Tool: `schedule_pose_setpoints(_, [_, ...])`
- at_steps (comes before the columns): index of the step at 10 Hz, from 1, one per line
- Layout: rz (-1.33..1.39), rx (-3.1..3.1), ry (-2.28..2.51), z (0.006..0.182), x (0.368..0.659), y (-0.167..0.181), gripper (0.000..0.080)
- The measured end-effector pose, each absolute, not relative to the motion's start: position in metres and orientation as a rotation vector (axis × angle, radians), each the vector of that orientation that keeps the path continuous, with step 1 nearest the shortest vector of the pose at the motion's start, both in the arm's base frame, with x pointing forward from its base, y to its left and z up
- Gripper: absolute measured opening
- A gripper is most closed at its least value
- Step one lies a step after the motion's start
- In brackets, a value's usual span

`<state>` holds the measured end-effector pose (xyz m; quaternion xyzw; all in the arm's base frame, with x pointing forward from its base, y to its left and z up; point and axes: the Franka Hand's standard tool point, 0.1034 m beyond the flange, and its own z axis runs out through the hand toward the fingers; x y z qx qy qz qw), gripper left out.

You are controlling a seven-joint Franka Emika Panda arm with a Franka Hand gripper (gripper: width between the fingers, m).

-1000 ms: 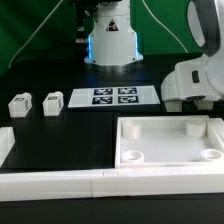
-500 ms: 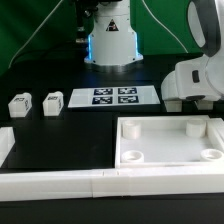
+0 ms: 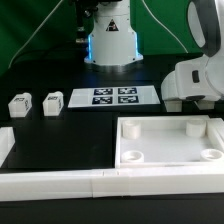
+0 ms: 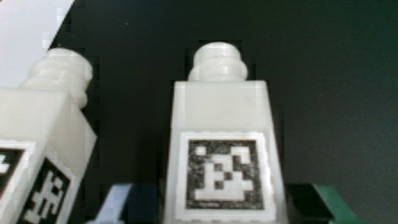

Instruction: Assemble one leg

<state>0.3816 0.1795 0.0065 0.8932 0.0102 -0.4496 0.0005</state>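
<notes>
In the wrist view a white leg with a black-and-white tag lies on the black table, its round peg pointing away. My gripper straddles its tagged end, and the dark fingers sit against both its sides. A second leg lies close beside it. In the exterior view my arm is low at the right, and its white housing hides most of the gripper and of these legs. Two more legs lie at that view's left.
The marker board lies at the table's middle back. The large white tray-like panel with corner sockets lies at the front right, just before my arm. A long white rail runs along the front edge.
</notes>
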Motion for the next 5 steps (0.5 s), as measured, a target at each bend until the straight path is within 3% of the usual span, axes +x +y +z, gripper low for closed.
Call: schedule_pose_setpoints(5, [-1.367, 2.843, 0.06, 0.0133, 0.3915, 0.1797, 0.0294])
